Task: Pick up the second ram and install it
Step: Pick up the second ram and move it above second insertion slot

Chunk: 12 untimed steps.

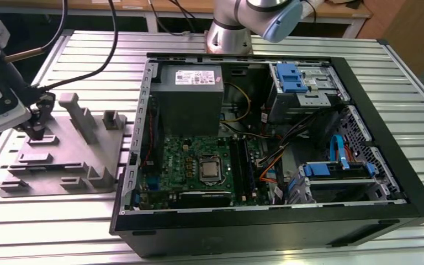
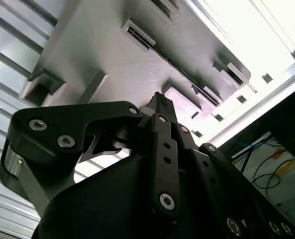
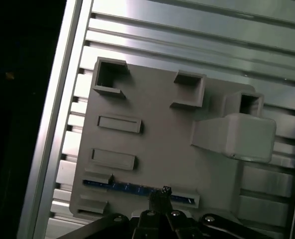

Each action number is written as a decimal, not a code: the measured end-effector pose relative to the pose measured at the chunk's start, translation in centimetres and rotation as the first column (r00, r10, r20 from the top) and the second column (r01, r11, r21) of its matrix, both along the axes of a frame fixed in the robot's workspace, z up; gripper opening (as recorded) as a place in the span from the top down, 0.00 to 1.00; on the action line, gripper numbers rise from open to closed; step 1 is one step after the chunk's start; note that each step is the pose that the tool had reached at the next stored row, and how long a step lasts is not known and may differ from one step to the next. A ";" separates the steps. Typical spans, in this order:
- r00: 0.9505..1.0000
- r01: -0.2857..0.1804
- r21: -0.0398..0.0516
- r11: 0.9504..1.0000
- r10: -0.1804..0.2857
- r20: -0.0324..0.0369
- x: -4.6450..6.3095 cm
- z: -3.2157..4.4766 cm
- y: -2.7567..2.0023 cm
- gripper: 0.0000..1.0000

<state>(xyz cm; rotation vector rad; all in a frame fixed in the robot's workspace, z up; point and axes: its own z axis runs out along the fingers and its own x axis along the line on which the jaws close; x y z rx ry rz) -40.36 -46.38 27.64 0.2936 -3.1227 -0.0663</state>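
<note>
Where the grey fixture (image 1: 72, 160) sits at the exterior view's left, gripper (image 1: 35, 132) reaches down onto it. Second wrist view: fingers (image 2: 164, 149) drawn together. First wrist view: fingertips pinch the second ram (image 3: 117, 186), seated edge-up in the fixture's slot.

A robotics workshop: a robot arm (image 1: 231, 27) stands on a slotted aluminium table (image 1: 86, 55) beside an opened computer (image 1: 271, 232).
</note>
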 end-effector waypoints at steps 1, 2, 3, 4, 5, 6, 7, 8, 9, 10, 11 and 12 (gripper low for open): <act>1.000 -0.018 0.000 1.000 0.018 0.000 0.0 -0.06 0.00 0.90; 0.999 -0.037 0.000 0.999 0.037 0.000 0.0 -0.13 0.00 0.90; 0.999 -0.054 0.000 0.999 0.054 0.000 0.0 -0.18 0.00 0.90; 0.997 -0.073 0.000 0.997 0.073 0.000 0.0 -0.22 0.00 0.90; 0.996 -0.091 0.000 0.996 0.091 0.000 0.0 -0.26 0.00 0.90; 0.994 -0.109 0.000 0.994 0.109 0.000 0.0 -0.30 0.00 0.90; 0.992 -0.127 0.000 0.992 0.127 0.000 0.0 -0.34 0.00 0.90; 0.989 -0.145 0.000 0.989 0.145 0.000 0.0 -0.38 0.00 0.90; 0.987 -0.163 0.000 0.987 0.163 0.000 0.0 -0.42 0.00 0.90; 0.983 -0.182 0.000 0.983 0.182 0.000 0.0 -0.46 0.00 0.90; 0.980 -0.198 0.000 0.980 0.198 0.000 0.0 -0.50 0.00 0.90; 0.976 -0.217 0.000 0.976 0.217 0.000 0.0 -0.54 0.00 0.90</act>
